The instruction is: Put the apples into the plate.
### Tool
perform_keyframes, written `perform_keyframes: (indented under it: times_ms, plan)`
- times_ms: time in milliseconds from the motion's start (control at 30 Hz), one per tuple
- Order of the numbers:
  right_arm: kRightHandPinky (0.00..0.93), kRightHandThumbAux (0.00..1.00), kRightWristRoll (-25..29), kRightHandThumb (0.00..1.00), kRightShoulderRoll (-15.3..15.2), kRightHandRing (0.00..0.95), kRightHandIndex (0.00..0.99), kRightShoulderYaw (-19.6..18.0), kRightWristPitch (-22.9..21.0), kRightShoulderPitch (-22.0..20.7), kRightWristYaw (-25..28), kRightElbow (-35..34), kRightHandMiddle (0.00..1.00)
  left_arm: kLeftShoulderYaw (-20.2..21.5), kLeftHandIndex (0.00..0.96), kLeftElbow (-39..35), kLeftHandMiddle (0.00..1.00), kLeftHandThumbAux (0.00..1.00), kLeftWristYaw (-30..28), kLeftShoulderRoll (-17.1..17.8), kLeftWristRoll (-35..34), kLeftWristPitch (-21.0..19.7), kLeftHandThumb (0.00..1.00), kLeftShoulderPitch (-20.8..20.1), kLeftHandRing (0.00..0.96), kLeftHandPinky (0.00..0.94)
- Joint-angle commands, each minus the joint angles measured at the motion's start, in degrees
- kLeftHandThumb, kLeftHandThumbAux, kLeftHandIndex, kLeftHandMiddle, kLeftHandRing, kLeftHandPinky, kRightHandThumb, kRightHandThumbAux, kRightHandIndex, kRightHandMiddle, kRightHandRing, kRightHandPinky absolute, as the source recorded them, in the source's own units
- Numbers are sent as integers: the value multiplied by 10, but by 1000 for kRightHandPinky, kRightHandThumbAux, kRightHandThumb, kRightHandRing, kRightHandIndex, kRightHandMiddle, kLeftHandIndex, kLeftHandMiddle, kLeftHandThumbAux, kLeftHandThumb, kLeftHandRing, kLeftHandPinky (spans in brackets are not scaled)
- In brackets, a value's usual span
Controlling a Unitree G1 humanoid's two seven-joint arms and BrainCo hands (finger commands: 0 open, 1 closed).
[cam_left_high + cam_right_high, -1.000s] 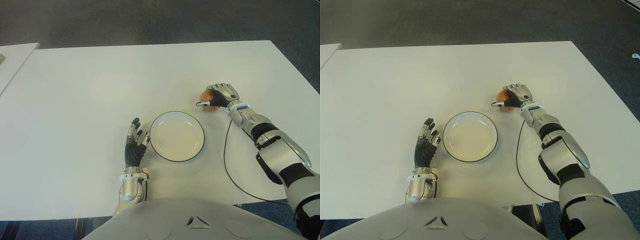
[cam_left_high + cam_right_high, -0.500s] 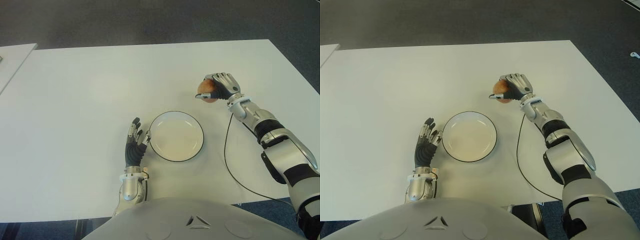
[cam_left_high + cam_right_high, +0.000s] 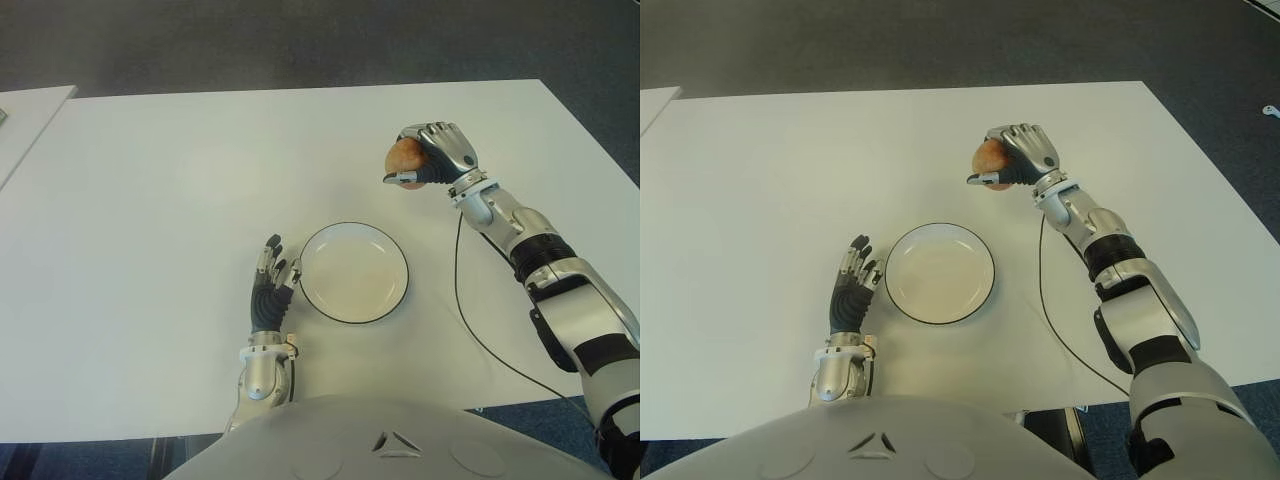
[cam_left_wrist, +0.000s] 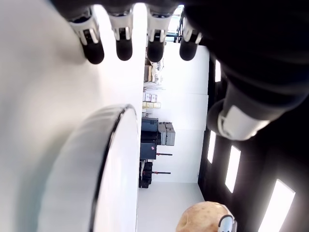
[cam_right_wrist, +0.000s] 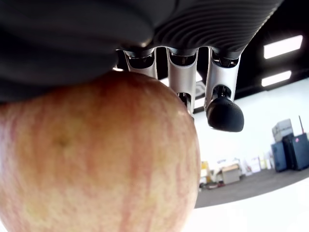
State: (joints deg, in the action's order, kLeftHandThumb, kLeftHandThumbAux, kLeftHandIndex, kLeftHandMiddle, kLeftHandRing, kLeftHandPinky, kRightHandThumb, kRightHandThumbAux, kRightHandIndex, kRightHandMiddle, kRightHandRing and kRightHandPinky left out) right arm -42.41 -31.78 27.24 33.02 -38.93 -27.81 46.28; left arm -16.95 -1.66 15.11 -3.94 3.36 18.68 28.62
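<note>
White table [image 3: 150, 200] fills the scene, with dark floor beyond its far edge. Nearest the robot, the left hand [image 3: 268, 296] shows with fingers extended and holding nothing, just beside the plate [image 3: 354, 272], which lies to its right and has nothing in it. Farther off, the right hand [image 3: 432, 160] is raised above the table, fingers wrapped around the one visible apple [image 3: 404, 157]. The plate sits nearer the robot than this hand and to its left. Judging by this, the apple is picked up; carrying and setting it down remain.

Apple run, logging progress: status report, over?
Right hand shut on apple, raised beyond plate. Left hand open beside plate's left. Plate empty, path clear.
</note>
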Motion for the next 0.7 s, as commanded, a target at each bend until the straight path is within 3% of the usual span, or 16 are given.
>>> perform_keyframes:
  times_ms: [33, 333, 700]
  plan:
    - [816, 710, 3, 737, -4, 823, 441, -15, -16, 55, 30, -99, 843, -7, 58, 1, 39, 555, 4, -33, 5, -15, 14, -2, 0, 0]
    - [820, 710, -24, 736, -5, 828, 441, -16, -41, 143, 96, -276, 846, -5, 55, -2, 44, 569, 7, -35, 10, -18, 5, -4, 0, 0]
    - [821, 710, -60, 731, -19, 823, 441, 11, 37, 195, 123, -326, 835, -4, 51, 10, 47, 601, 9, -31, 24, -5, 0, -9, 8, 0]
